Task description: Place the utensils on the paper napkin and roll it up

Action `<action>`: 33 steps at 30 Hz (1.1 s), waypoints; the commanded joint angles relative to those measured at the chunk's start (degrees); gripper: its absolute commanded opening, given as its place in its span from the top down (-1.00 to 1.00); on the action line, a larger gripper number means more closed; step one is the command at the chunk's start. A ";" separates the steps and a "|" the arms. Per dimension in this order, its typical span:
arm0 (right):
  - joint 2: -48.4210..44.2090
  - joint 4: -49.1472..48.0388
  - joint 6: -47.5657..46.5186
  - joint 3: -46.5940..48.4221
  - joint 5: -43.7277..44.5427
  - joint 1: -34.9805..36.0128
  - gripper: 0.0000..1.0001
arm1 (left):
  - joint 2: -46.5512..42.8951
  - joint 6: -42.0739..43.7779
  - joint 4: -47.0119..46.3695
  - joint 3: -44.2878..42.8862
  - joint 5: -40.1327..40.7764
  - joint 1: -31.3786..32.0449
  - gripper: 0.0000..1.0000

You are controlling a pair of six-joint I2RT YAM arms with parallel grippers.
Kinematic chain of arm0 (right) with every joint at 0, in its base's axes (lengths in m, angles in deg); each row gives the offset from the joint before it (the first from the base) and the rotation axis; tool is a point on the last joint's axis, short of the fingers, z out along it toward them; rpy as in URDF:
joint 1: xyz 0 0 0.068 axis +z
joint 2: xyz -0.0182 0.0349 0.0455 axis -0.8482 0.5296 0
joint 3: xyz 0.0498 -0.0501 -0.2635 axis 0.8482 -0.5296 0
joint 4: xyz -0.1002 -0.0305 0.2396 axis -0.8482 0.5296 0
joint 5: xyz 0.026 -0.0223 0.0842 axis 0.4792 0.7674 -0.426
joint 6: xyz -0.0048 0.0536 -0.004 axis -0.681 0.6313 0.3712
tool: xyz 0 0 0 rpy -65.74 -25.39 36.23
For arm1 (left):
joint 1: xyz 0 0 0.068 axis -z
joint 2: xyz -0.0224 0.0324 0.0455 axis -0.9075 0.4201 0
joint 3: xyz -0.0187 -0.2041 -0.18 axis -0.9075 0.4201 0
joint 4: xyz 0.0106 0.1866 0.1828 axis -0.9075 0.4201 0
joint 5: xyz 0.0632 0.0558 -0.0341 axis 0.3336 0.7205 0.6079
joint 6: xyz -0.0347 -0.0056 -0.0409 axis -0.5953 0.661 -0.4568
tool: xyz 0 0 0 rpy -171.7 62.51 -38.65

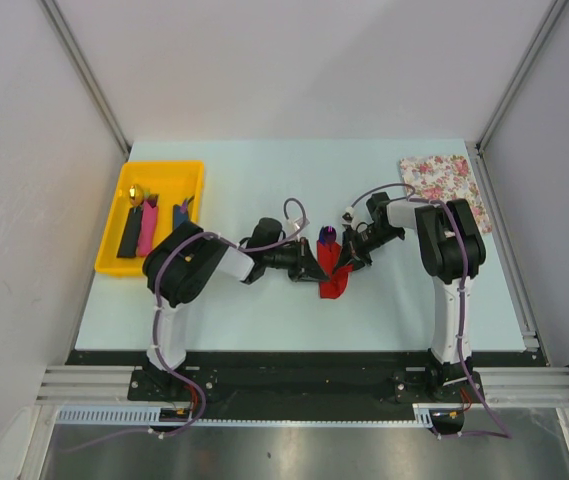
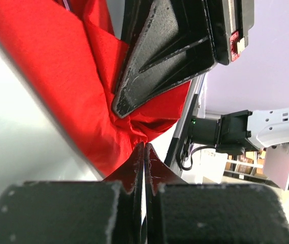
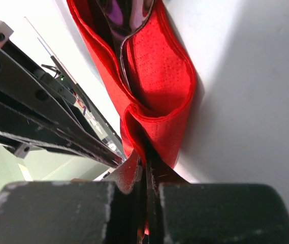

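The left gripper (image 2: 144, 152) is shut and empty beside the right gripper (image 3: 145, 161), which is clamping tight on the folded red paper napkin (image 1: 334, 282), mid-tabletop (image 1: 264, 180)

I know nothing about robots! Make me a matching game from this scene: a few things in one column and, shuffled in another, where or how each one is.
Things:
1. napkin
2. tray
3. flowered sheet
4. right gripper

Places or states:
A. lying flat at the far right
B. pinched shut on the napkin
C. at the far left, with cutlery inside
D. bunched up in the middle

Pairs: 1-D, 2-C, 3-A, 4-B
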 commanded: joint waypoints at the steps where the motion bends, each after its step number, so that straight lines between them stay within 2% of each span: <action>1: -0.27 -1.95 1.19 -1.05 5.22 0.48 1.00 | 1.74 2.35 1.56 -3.20 0.35 0.70 1.00; 7: -2.38 -0.89 0.84 -0.27 5.22 0.74 1.00 | 3.77 1.92 4.12 -2.50 2.02 0.44 0.99; 16: -1.77 -0.01 -0.65 0.26 7.16 1.10 1.00 | 1.32 0.24 -3.79 -1.71 -1.58 0.00 1.00; 33: -2.65 0.43 -1.53 0.44 7.69 1.19 1.00 | 1.13 1.21 1.65 0.14 -0.18 -0.26 1.00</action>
